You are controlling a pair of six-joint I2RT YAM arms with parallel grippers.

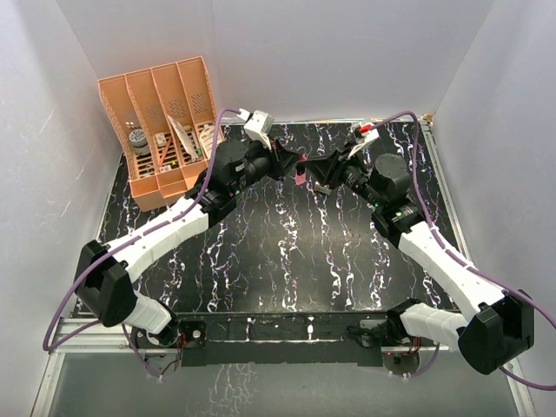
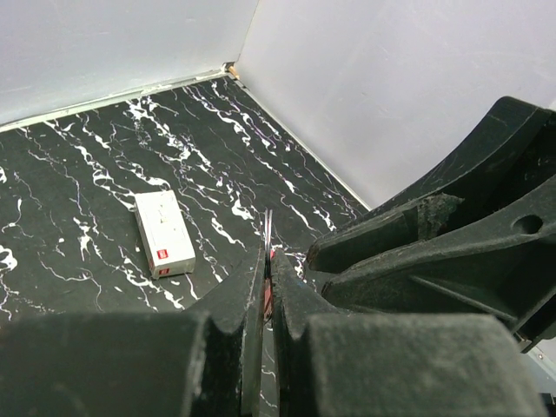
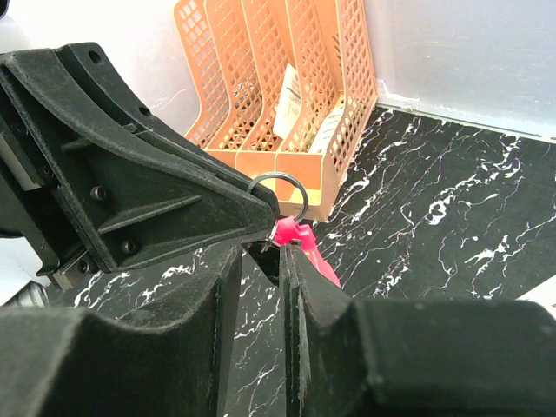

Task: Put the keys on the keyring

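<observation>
Both arms reach to the far middle of the tabletop (image 1: 287,261), and their pincers meet there, tip against tip, above the surface.

The left pincer (image 1: 291,162) is closed. In the left wrist view a bit of pink shows between its pressed fingers (image 2: 248,300), and a thin metal edge stands up just above them. In the right wrist view its tip grips the keyring (image 3: 304,241) at the top end, where the ring (image 3: 280,196) joins the pink strap. The ring stands upright over the tip and the strap hangs down from it, off the tabletop.

The jaws of the right pincer (image 3: 262,261) stand a little apart, with only a narrow gap between them. Its tips are just below the ring, and the strap lies against the inner edge of one finger (image 3: 304,287). Whether it presses the strap, I cannot tell.

The keys I cannot tell apart in any view; they are too small or hidden by the fingers.

A white box (image 2: 163,233) lies flat on the tabletop, well apart from the pincers. An orange file rack (image 1: 165,130) stands at the far left corner, with some papers and small things in its compartments.
</observation>
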